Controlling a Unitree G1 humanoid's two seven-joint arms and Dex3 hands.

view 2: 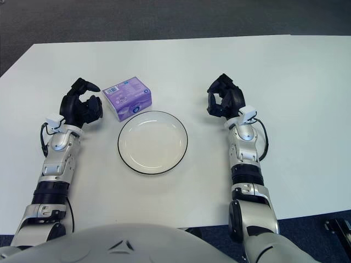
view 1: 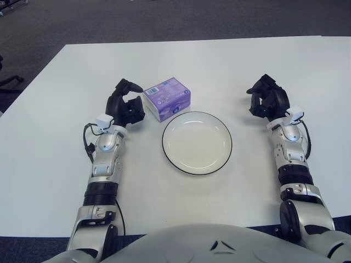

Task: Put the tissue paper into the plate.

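Note:
A purple tissue pack [view 1: 168,97] lies on the white table just beyond the upper left rim of the white plate [view 1: 219,164], which is black-edged and holds nothing. My left hand [view 1: 127,102] is right beside the pack's left side, fingers spread and curved toward it, a small gap between them and the pack. My right hand [view 1: 267,97] shows to the right of the plate, fingers loosely curled, holding nothing.
The white table [view 1: 66,164] spreads wide around the plate. Dark carpet lies beyond its far edge. A dark object [view 2: 337,226] shows on the floor at the lower right.

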